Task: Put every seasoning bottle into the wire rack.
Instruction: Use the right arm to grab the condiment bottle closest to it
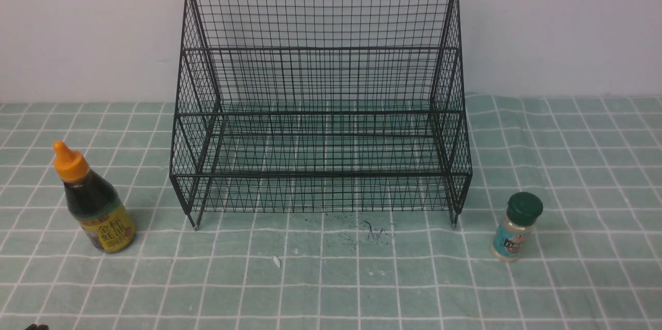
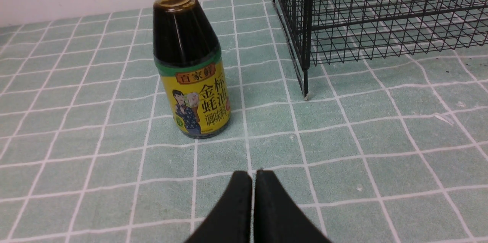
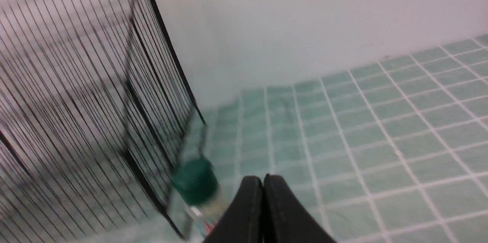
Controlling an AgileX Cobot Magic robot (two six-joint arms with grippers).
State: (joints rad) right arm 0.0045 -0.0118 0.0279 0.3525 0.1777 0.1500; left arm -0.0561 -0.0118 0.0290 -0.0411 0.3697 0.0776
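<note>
The tall dark-sauce bottle [image 1: 94, 200] with orange cap and yellow label stands upright on the cloth, left of the wire rack [image 1: 320, 102]. The small clear shaker [image 1: 516, 227] with dark green cap stands upright by the rack's front right leg. The rack holds nothing. In the left wrist view my left gripper [image 2: 253, 174] is shut and empty, a short way in front of the sauce bottle [image 2: 188, 56]. In the right wrist view, which is blurred, my right gripper [image 3: 263, 178] is shut and empty, above and beside the shaker [image 3: 198, 186]. Neither gripper shows in the front view.
A green cloth with a white grid [image 1: 331, 278] covers the table. A white wall [image 1: 77, 25] stands right behind the rack. A small white scrap [image 1: 276, 261] and dark specks [image 1: 362, 231] lie in front of the rack.
</note>
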